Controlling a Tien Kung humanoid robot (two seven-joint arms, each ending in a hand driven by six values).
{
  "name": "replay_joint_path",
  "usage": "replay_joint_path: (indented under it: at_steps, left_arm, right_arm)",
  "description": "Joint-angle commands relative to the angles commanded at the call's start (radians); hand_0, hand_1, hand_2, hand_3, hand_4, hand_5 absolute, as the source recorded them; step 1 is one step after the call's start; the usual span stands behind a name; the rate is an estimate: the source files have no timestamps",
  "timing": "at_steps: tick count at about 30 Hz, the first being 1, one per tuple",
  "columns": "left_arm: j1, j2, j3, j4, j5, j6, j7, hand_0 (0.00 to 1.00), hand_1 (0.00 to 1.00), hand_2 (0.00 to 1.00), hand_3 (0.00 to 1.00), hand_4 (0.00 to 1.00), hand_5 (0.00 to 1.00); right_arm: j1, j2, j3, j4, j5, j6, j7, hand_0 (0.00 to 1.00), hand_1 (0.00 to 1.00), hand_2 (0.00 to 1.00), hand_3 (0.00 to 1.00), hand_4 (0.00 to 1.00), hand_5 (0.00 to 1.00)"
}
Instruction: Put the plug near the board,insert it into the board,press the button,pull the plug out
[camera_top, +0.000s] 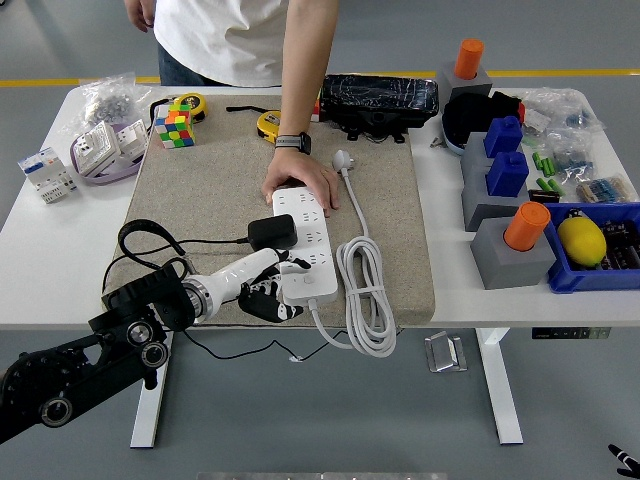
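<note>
In the head view, the left robot hand (262, 292) sits low and left of centre, its fingers loosely curled and holding nothing, just beside the near left corner of the white power strip (303, 243); whether a fingertip touches the strip is hard to make out. The black plug (272, 233) sits at the strip's left edge, its prongs hidden, so how deep it is seated cannot be told. A person's hand (303, 180) presses on the strip's far end. The strip's white cord (366, 290) lies coiled to the right on the tan mat (210, 190) covering the bench (40, 240). The left arm is cut off at the lower left corner.
</note>
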Motion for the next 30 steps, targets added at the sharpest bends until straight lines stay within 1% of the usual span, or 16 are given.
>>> replay_joint_path:
  at_steps: [2, 3, 6, 8, 9, 14, 15, 25, 30]
  left_arm:
    - [-0.001, -0.001, 0.000, 0.004, 0.000, -0.003, 0.003, 0.076, 0.059, 0.142, 0.858, 0.755, 0.106]
    - [-0.001, -0.002, 0.000, 0.005, -0.001, -0.007, 0.005, 0.076, 0.059, 0.140, 0.834, 0.753, 0.109]
    - [0.001, -0.002, -0.001, 0.003, -0.002, -0.016, 0.009, 0.076, 0.059, 0.140, 0.834, 0.753, 0.109]
    - [0.003, 0.001, -0.003, -0.005, -0.004, -0.019, 0.006, 0.076, 0.059, 0.140, 0.834, 0.753, 0.109]
    - [0.005, 0.002, -0.005, -0.011, -0.007, -0.019, 0.004, 0.076, 0.059, 0.140, 0.815, 0.752, 0.111]
    - [0.008, 0.006, -0.013, -0.029, -0.009, -0.024, 0.003, 0.076, 0.059, 0.140, 0.815, 0.752, 0.111]
    - [0.008, 0.005, -0.011, -0.030, -0.011, -0.024, 0.002, 0.075, 0.059, 0.139, 0.792, 0.750, 0.112]
    - [0.003, -0.001, 0.010, 0.011, -0.017, -0.025, 0.003, 0.075, 0.059, 0.139, 0.787, 0.749, 0.113]
    - [0.001, -0.001, 0.015, 0.016, -0.019, -0.030, 0.008, 0.075, 0.058, 0.139, 0.782, 0.746, 0.110]
  right_arm:
    - [0.000, 0.000, 0.000, 0.000, 0.000, 0.000, 0.000, 0.622, 0.669, 0.640, 0.573, 0.981, 0.585]
    - [-0.001, 0.000, 0.000, 0.000, 0.000, 0.000, 0.000, 0.621, 0.669, 0.639, 0.573, 0.982, 0.585]
    - [0.000, -0.001, 0.002, 0.000, -0.001, 0.000, 0.000, 0.621, 0.669, 0.639, 0.573, 0.982, 0.585]
    - [-0.001, -0.001, 0.004, 0.001, -0.001, 0.000, 0.000, 0.621, 0.669, 0.639, 0.573, 0.982, 0.585]
    - [-0.001, -0.001, 0.004, 0.001, -0.001, 0.000, 0.000, 0.621, 0.669, 0.640, 0.572, 0.982, 0.584]
    - [-0.002, 0.000, 0.006, 0.000, -0.001, 0.000, 0.000, 0.621, 0.669, 0.640, 0.572, 0.982, 0.584]
    - [-0.002, 0.000, 0.005, 0.000, -0.001, 0.000, 0.000, 0.621, 0.668, 0.639, 0.573, 0.982, 0.584]
    - [0.000, 0.000, 0.006, 0.004, -0.002, -0.001, 0.001, 0.621, 0.668, 0.640, 0.572, 0.982, 0.585]
    - [-0.001, 0.000, 0.007, 0.004, -0.002, -0.001, 0.001, 0.621, 0.668, 0.640, 0.572, 0.982, 0.585]
